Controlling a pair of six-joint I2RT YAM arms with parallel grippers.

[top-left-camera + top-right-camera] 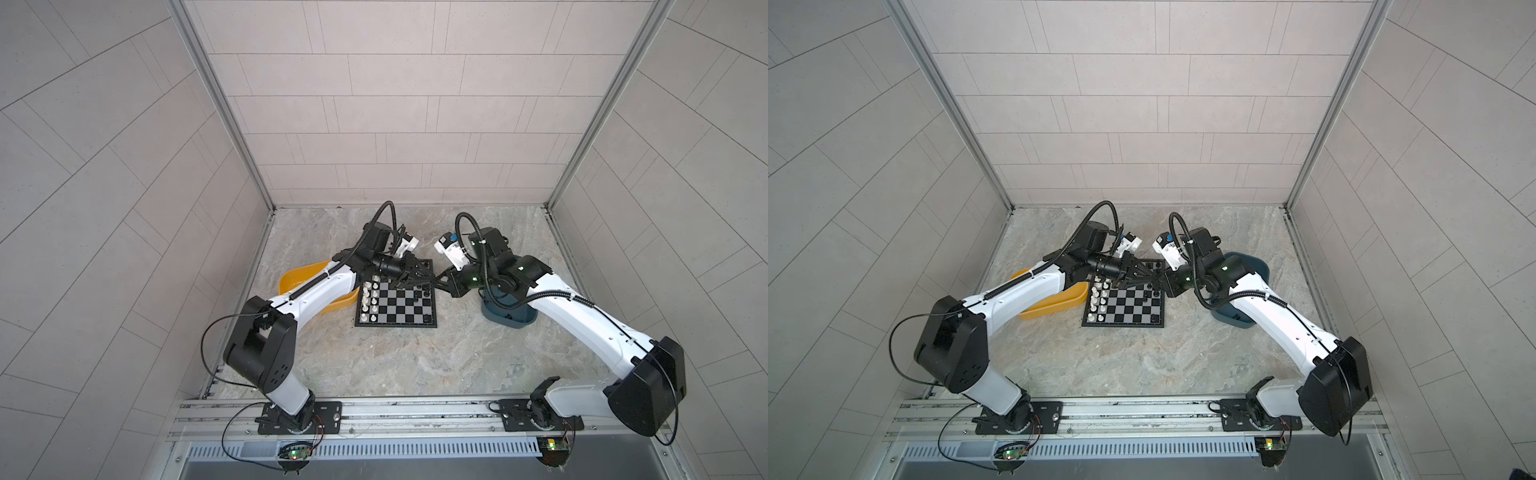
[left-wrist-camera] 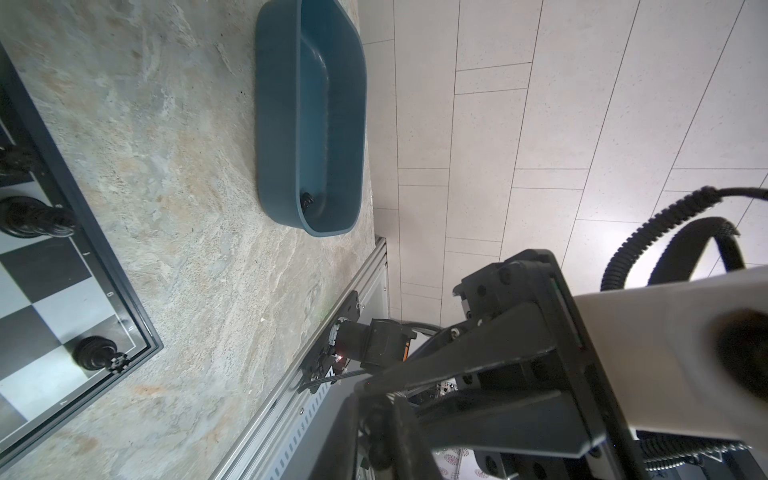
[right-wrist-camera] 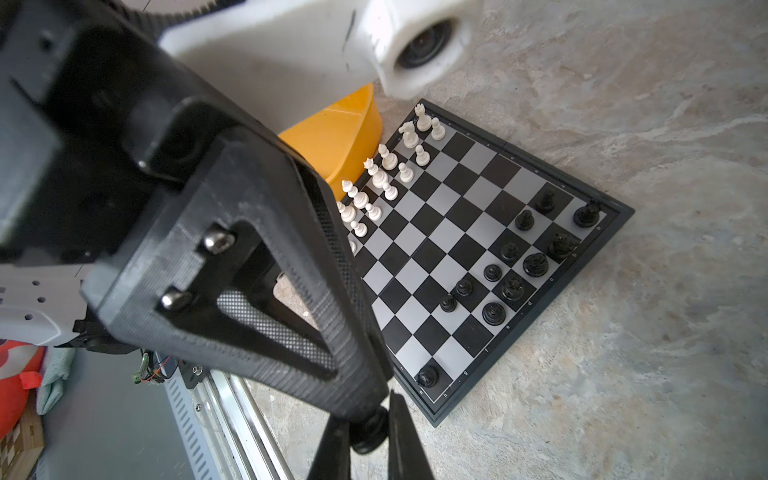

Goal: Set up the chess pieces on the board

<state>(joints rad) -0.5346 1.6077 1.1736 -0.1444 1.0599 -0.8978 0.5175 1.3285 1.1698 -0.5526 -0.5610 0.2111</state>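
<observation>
The board [image 1: 399,305] lies mid-table. White chess pieces [image 1: 368,297] fill its left files and black ones [image 1: 426,291] stand on its right. Both grippers meet above the board's far right corner in both top views. In the right wrist view my right gripper [image 3: 365,428] is shut on a black chess piece [image 3: 368,442], and the left arm's finger tip covers that piece's top. In the left wrist view my left gripper [image 2: 380,424] has its fingers tight on either side of a dark piece [image 2: 382,440]. The left gripper [image 1: 429,274] and right gripper [image 1: 435,279] nearly touch.
A yellow tray [image 1: 299,278] sits left of the board, partly under my left arm. A dark teal tray [image 2: 291,124] stands to the right, with one black piece [image 2: 307,201] in its end. An aluminium rail [image 1: 374,415] runs along the front edge.
</observation>
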